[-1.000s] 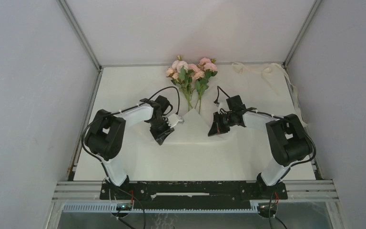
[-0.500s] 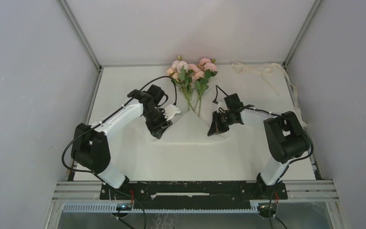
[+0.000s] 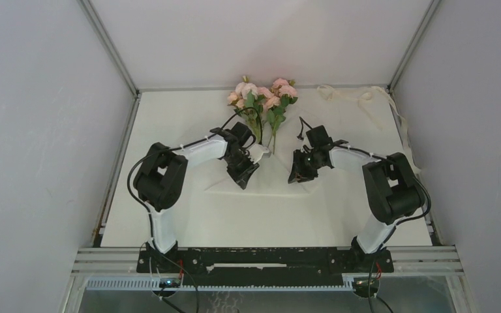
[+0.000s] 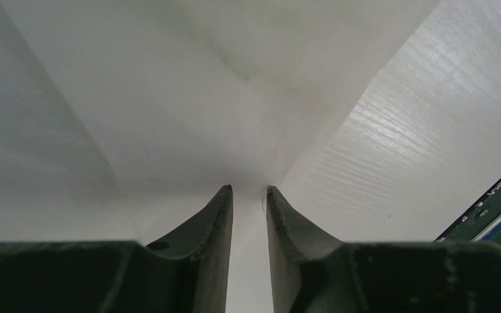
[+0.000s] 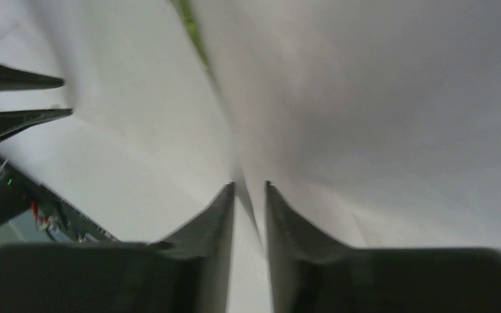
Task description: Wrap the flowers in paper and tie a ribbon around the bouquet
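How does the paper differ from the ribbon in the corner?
The paper is a broad sheet at mid-table, partly folded up; the ribbon is a narrow strip, bunched at the far right corner. The flowers' stems reach the paper, not the ribbon. Both are pale.

The left claw [image 3: 242, 180] now sits farther right and farther from the arm bases than a second ago, just beside the lower stems of the flowers [image 3: 261, 104]. Its elbow, flung out left half a second ago, is tucked back in. The left side of the paper [image 3: 271, 181] has stayed in place, so the raised sheet spans about as much bench [image 3: 169, 130] as before. The right claw [image 3: 295, 176] sits about as far from the bases as before.
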Tool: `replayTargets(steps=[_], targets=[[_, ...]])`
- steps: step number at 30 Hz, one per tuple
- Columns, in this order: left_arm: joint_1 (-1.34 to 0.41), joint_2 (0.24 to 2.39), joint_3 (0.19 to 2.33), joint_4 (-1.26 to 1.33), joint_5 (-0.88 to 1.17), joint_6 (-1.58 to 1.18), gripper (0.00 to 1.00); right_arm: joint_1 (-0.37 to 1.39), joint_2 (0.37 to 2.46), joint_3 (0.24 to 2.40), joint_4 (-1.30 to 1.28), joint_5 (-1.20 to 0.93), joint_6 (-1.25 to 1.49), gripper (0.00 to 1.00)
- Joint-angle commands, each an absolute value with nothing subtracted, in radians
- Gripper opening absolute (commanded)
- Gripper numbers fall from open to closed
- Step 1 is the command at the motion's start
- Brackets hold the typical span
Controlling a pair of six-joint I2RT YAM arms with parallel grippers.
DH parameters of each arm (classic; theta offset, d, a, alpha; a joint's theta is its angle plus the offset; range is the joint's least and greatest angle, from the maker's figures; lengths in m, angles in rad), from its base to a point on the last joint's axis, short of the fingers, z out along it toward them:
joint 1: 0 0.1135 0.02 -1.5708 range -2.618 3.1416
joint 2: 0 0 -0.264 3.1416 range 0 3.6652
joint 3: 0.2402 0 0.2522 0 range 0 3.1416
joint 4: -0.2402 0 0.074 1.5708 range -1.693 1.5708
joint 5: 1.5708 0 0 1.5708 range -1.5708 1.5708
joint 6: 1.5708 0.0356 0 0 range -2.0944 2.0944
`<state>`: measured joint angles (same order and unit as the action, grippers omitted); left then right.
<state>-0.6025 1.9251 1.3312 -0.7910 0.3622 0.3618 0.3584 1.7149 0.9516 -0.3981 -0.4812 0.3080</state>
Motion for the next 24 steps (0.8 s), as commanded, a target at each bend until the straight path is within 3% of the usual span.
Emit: replayTargets(steps=[1,2,5,9,15,20,24], targets=[[-0.601,1.925,1.328,-0.747,0.361,0.306,0.31,0.374,1.562,0.994,-0.528,-0.229,0.391,0.48],[-0.6,1.925,1.319,-0.741,0.358,0.307,0.31,0.376,1.515,0.99,-0.559,-0.17,0.415,0.53],[-0.598,1.928,1.302,-0.729,0.366,0.298,0.31,0.394,1.368,0.949,-0.629,-0.047,0.526,0.58],[-0.599,1.926,1.293,-0.715,0.375,0.283,0.31,0.462,1.27,0.812,-0.571,-0.048,0.799,0.6],[-0.595,1.908,1.279,-0.701,0.379,0.272,0.31,0.524,1.462,0.791,-0.519,-0.113,1.12,0.61],[-0.595,1.888,1.272,-0.696,0.379,0.268,0.32,0.541,1.641,0.81,-0.492,-0.11,1.189,0.61],[-0.595,1.867,1.28,-0.707,0.371,0.278,0.32,0.544,1.669,0.808,-0.527,-0.027,1.208,0.6]])
